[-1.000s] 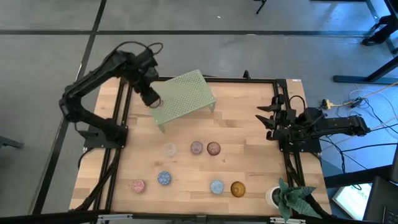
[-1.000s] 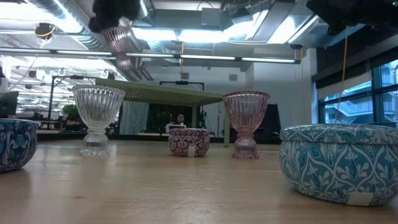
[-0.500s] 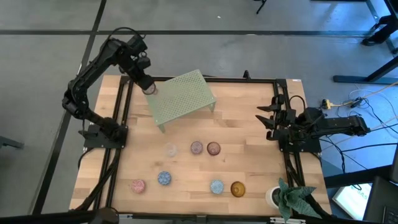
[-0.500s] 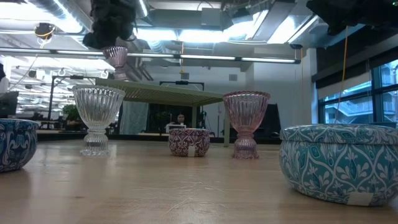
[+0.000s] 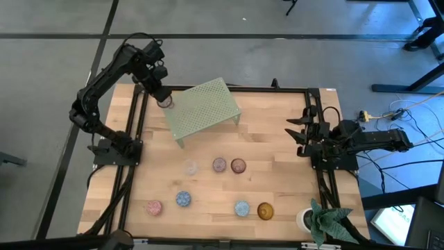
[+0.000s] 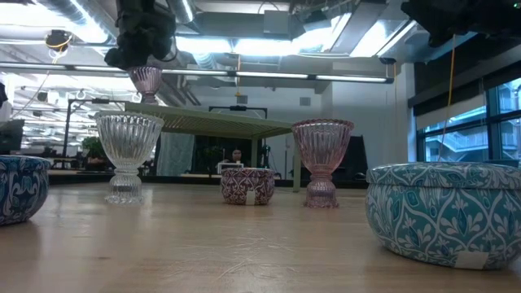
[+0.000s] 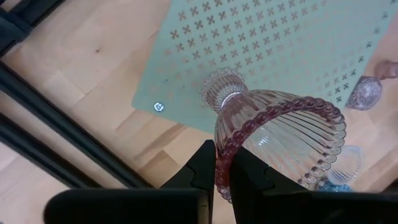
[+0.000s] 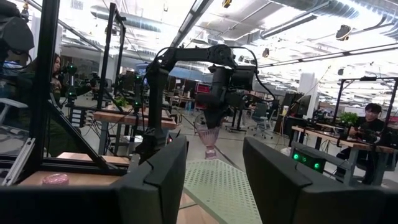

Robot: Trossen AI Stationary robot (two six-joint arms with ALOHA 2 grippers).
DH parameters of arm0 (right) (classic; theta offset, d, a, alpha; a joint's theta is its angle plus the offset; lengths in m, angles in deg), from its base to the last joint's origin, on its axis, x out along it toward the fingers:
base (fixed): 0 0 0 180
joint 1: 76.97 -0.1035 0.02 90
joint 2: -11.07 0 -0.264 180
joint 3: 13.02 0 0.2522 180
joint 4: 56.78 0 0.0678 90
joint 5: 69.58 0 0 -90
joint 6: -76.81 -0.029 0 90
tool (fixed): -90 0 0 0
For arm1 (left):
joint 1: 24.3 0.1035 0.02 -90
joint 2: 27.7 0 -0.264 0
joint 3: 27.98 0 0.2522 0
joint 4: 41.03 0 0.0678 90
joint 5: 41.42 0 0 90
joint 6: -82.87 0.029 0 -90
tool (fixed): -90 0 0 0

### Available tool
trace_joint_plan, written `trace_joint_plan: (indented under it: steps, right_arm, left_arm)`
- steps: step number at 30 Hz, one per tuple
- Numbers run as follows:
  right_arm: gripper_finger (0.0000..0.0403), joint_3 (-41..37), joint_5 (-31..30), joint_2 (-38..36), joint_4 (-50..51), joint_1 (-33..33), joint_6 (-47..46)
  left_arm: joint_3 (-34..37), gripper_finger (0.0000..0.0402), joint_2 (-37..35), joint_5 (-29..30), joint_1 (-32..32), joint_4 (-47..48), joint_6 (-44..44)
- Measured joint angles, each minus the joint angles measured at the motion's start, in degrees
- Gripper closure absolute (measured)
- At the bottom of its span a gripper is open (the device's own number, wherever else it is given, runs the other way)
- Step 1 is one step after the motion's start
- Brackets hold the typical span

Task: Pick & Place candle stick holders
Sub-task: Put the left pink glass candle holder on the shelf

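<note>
A pink ribbed stemmed candle stick holder (image 7: 280, 143) hangs upright over the far left corner of the pale green perforated rack (image 5: 205, 108), with my left gripper (image 5: 164, 97) shut on it. In the low view this holder (image 6: 147, 81) shows high up, its foot close above the rack's top. Two more candle stick holders stand on their bases on the table: a clear one (image 5: 190, 167) and a pink one, with a mauve patterned tin between them. My right gripper (image 5: 295, 132) waits open at the right edge. My left gripper pinches the holder's beaded rim (image 7: 222, 163), one finger inside the bowl and one outside. The fingers come from above, pointing down. The holder hangs upright below them, its foot (image 7: 222, 87) over the rack's corner. Whether the foot touches the rack, I cannot tell.
The near row holds a pink cup (image 5: 154, 207), two blue patterned cups (image 5: 183, 198) (image 5: 241, 207) and an amber one (image 5: 265, 210). A white pot with a green plant (image 5: 320, 219) stands at the near right corner. Black frame rails (image 5: 135, 125) run along the table's sides.
My left gripper has carried the pink holder from the rack's left near edge toward the table's far edge, to the rack's far left corner, sinking a little and rolling slightly. It has stayed shut on the rim, and has nearly stopped in the last half second.
</note>
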Motion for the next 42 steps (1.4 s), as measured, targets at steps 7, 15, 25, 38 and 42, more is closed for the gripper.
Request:
trace_joint_plan:
  steps: [7,15,25,38,42]
  right_arm:
    - [0.0238,0.01,0.0,0.0,-0.01,0.0,-0.03]
    - [0.0238,0.01,0.0,0.0,-0.03,0.0,-0.03]
    - [0.0238,-0.01,0.0,0.0,-0.03,-0.02,0.12]
    - [0.0238,-0.01,0.0,0.0,-0.03,0.0,0.14]
    - [0.0238,-0.01,0.0,0.0,-0.03,-0.02,0.14]
  left_arm:
    - [0.02,0.0381,0.0,1.59,0.02,0.02,-0.5]
    - [0.04,0.0381,1.85,1.6,0.0,0.02,-1.85]
    - [0.04,0.038,3.13,1.48,-0.37,0.0,-0.16]
    - [0.04,0.0342,3.15,3.88,-0.38,0.0,-0.33]
    - [0.04,0.0329,3.15,5.57,-0.37,0.0,-0.46]
